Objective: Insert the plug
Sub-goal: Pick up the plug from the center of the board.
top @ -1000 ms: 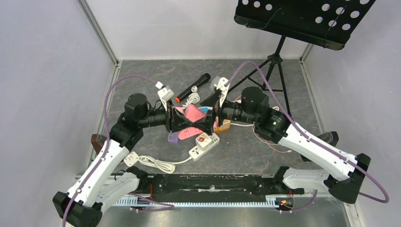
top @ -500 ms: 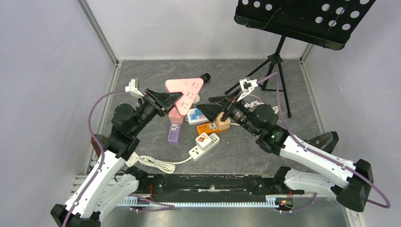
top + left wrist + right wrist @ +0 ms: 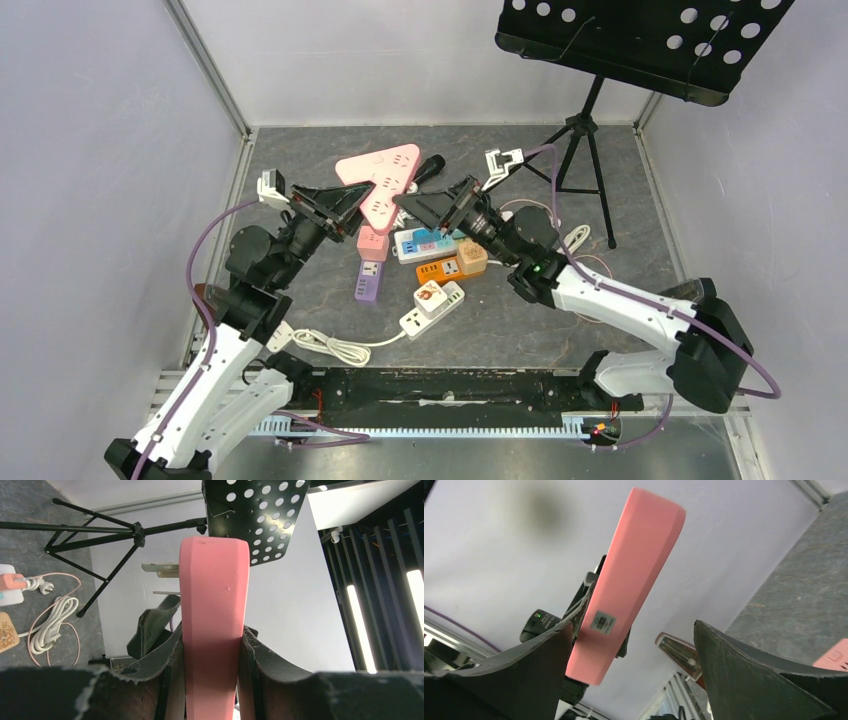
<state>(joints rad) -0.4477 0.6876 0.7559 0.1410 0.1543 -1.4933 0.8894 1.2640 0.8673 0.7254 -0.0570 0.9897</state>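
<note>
Left claw [image 3: 348,205] clamps the pink power strip [image 3: 385,175] edge-on, above the counter's [image 3: 560,330] far middle. Right claw [image 3: 415,205], spread wide and empty, faces its long side. A loose white plug [image 3: 577,237] lies rightward behind it.

Aloft: left fingers [image 3: 167,677] tight in grip, right fingers [image 3: 749,680] wide apart.

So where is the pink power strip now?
In the top view the pink power strip is held up left of centre, clamped in the left gripper, with the open right gripper just right of it and the microphone behind.
</note>
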